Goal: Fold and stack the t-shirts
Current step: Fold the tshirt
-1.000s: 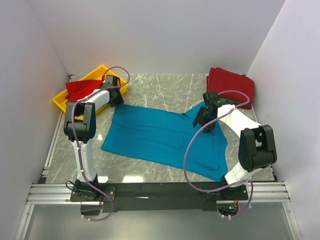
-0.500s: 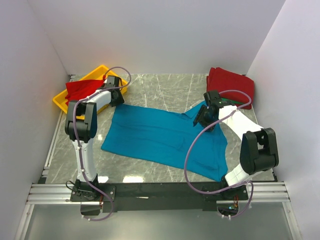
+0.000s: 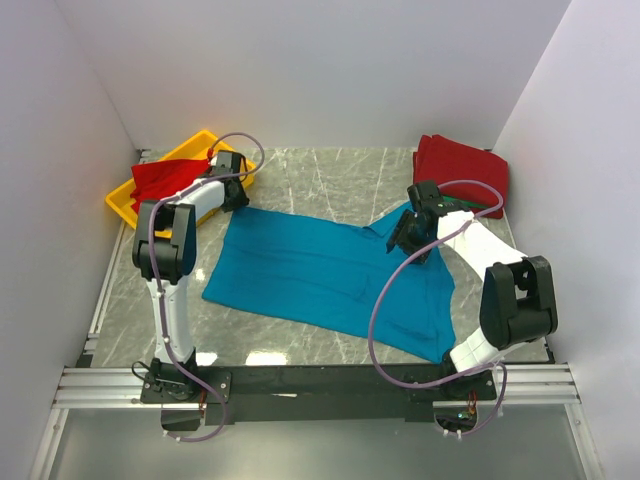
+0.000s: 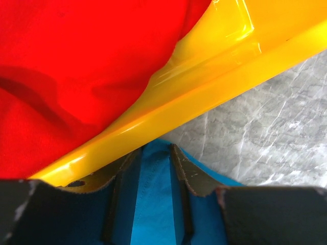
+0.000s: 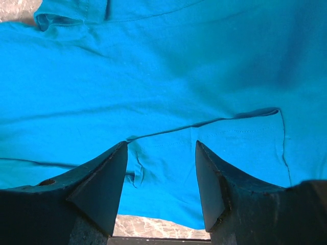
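Observation:
The teal-blue t-shirt (image 3: 310,265) lies spread flat across the middle of the table. My left gripper (image 3: 232,192) is at its far-left corner, right beside the yellow tray. In the left wrist view the gripper (image 4: 155,149) has its fingers close together, with a hemmed strip of the teal shirt (image 4: 153,194) between them. My right gripper (image 3: 408,240) is over the shirt's far-right part. In the right wrist view it (image 5: 161,145) is open and empty, low over the teal cloth (image 5: 153,76). A red t-shirt (image 3: 160,178) lies crumpled in the tray and also shows in the left wrist view (image 4: 76,66).
The yellow tray (image 3: 118,205) stands at the back left, and its rim (image 4: 204,87) is just ahead of my left fingertips. A folded red stack (image 3: 462,172) lies at the back right. White walls enclose the marble table (image 3: 330,175).
My left gripper has crept a little farther back along the tray's edge. My right gripper has shifted slightly. The teal shirt's outline looks the same.

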`<state>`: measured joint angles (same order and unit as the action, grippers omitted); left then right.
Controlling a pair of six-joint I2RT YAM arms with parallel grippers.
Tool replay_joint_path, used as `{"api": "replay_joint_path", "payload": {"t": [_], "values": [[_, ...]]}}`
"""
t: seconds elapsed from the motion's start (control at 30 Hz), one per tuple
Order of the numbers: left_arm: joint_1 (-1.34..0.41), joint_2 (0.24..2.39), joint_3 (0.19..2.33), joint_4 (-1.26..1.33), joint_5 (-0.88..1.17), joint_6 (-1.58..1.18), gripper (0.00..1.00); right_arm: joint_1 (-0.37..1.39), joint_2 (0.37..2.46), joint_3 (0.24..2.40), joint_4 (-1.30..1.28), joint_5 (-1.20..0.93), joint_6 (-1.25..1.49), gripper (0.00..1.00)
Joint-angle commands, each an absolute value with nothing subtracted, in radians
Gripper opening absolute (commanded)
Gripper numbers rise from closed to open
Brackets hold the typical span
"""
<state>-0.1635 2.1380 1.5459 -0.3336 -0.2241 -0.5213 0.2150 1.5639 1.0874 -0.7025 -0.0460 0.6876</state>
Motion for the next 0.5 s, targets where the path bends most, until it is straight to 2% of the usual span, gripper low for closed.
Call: {"api": "replay_joint_path", "payload": {"t": [0.0, 0.2, 0.33, 0.47], "values": [[-0.161, 2.164, 1.577, -0.330, -0.248, -0.540, 0.36, 0.206, 1.546, 1.114, -0.689, -0.025, 0.696, 0.62], [-0.161, 2.169, 1.588, -0.331, -0.258, -0.541, 0.34, 0.198, 1.566, 1.140, -0.693, -0.025, 0.687, 0.62], [-0.161, 2.183, 1.601, -0.334, -0.253, -0.538, 0.22, 0.193, 1.574, 1.147, -0.693, -0.026, 0.683, 0.62], [-0.161, 2.191, 1.609, -0.333, -0.244, -0.534, 0.16, 0.189, 1.583, 1.155, -0.690, -0.026, 0.683, 0.62]]}}
